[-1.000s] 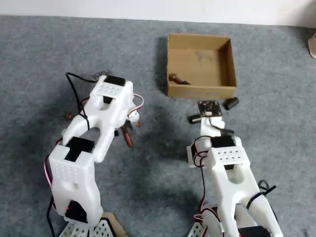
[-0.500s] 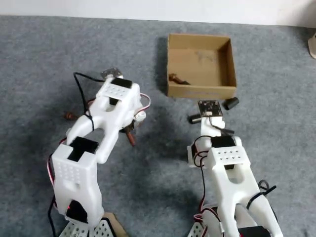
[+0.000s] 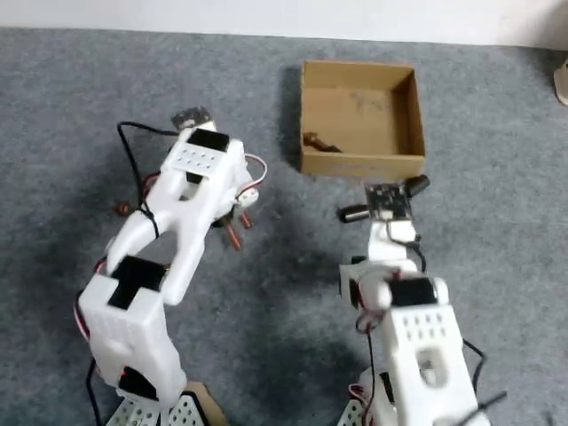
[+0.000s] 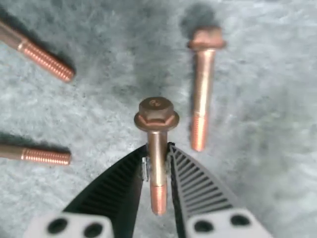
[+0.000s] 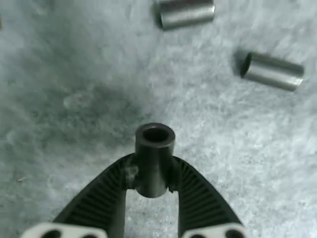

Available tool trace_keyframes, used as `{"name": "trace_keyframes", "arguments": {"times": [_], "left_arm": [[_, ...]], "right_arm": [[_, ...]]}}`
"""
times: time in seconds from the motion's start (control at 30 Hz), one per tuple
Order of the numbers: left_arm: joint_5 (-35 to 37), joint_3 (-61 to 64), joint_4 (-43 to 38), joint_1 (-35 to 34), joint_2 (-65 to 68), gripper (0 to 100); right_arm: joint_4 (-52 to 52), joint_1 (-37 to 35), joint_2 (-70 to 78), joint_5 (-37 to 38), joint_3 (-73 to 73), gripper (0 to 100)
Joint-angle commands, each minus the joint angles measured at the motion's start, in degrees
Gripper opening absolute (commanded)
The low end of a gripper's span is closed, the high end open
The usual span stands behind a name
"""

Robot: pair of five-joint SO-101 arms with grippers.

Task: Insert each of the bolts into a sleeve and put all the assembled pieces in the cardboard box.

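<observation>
In the left wrist view my left gripper (image 4: 157, 171) is shut on the shank of a copper bolt (image 4: 156, 130), held head outward above the carpet. Three more bolts lie loose below: one (image 4: 202, 89) close beside it and two (image 4: 43, 57) (image 4: 35, 155) off to one side. My right gripper (image 5: 152, 181) is shut on a dark sleeve (image 5: 154, 153), its bore facing the camera. Two spare sleeves (image 5: 187, 13) (image 5: 272, 71) lie beyond it. From above, the cardboard box (image 3: 358, 165) stands at the back, with one copper piece (image 3: 318, 141) in its near left corner.
In the high view the two loose sleeves (image 3: 352, 213) (image 3: 415, 185) lie just in front of the box, beside the right arm's wrist board (image 3: 388, 202). A bolt (image 3: 124, 209) lies left of the left arm. Grey carpet covers the table, with open room between the arms.
The left arm shifted slightly right, then back a little left, and its gripper closed on the bolt and lifted it. The right arm's body drew back toward the near edge and its wrist shifted slightly right.
</observation>
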Motion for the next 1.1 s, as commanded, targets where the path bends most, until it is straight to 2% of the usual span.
{"name": "trace_keyframes", "arguments": {"times": [0.0, 0.27, 0.5, 0.73, 1.0, 1.07], "left_arm": [[-0.97, -2.24, 0.53, 0.66, -6.29, 0], [-3.16, -2.24, -0.88, 1.10, -7.78, 0], [-5.19, 0.66, -6.15, 4.88, -8.48, 0], [-5.63, 8.66, -10.73, 6.64, -17.27, 0], [-6.95, 22.02, -25.49, 6.46, -27.91, 0], [-7.12, 23.78, -28.48, 6.64, -29.23, 0]], "right_arm": [[0.13, 0.31, -13.14, -0.18, 2.59, 0.5], [-0.57, 0.31, -24.31, -0.09, 7.52, 0.5], [-7.87, 0.31, -31.52, 1.67, 15.52, 0.5], [-7.96, 0.31, -42.77, 2.29, 21.32, 0.5], [-10.68, 0.31, -46.02, 2.55, 24.75, 0.5], [-12.09, 0.22, -46.02, 4.92, 26.86, 0.5]]}}
